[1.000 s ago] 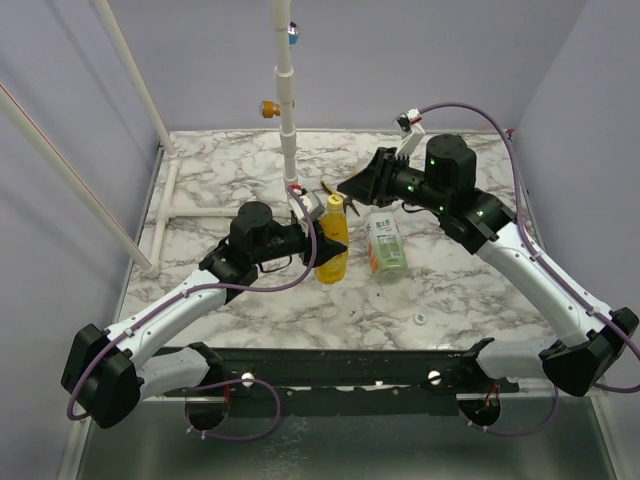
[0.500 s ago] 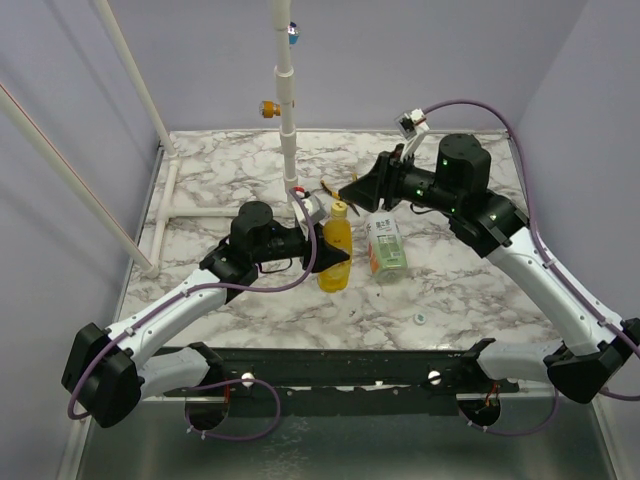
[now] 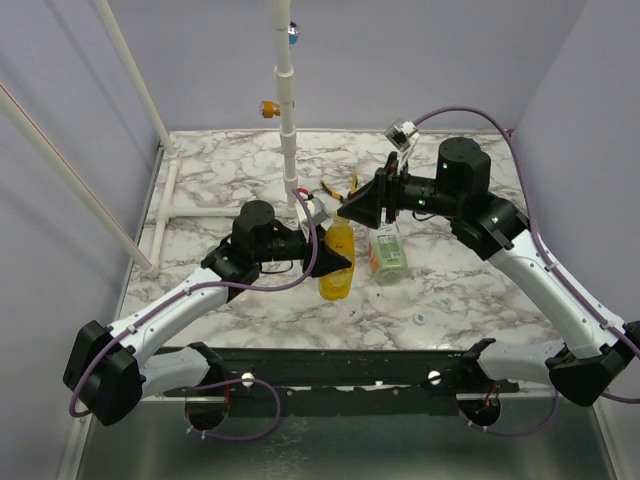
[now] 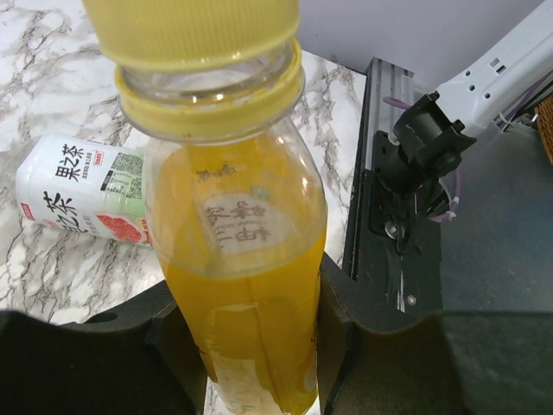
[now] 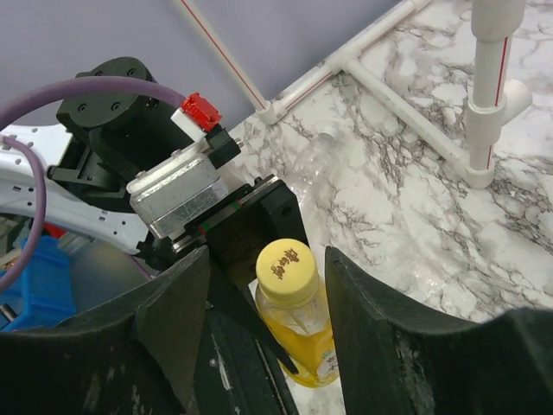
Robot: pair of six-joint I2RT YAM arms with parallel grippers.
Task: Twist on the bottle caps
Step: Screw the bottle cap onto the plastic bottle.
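Since a second ago: right fingers (image 5: 397,346) have let go of the round yellow plastic screw cap (image 5: 288,266), backed off, spread, and come back over it. The yellow plastic bottle (image 3: 337,265) now sits slightly lower in the top view. Left arm has hardly shifted.

Left to right now:
- left fingers (image 4: 164,337): narrow, clamped on the lower body of the yellow plastic bottle, neck pointing at the right arm. Can't tell if its base touches the white marble-pattern surface (image 3: 220,170).
- cap is on the neck, between the right fingers. They stand wide, one each side, not touching it.
- clear plastic bottle with the green-and-white label (image 3: 387,252) lies on its side just right of the yellow one, untouched.
- small whitish round cap (image 3: 421,319) lies loose on the surface, nearer the arm bases.

Step, my read: mid-tightening of the yellow cap, regrip between turns. Next move calls for closing squarely on the cap rim and twisting while the left holds firm. Clear bottle comes after.

View differences:
- left wrist: bare neck shows between cap and collar ring, so probably not fully down. No other view shows that.
- right wrist: only view proving the cap is free of both fingers.
- top: only one with the loose whitish cap. The clear bottle's neck is hidden under the right arm, so capped or not is unknown.
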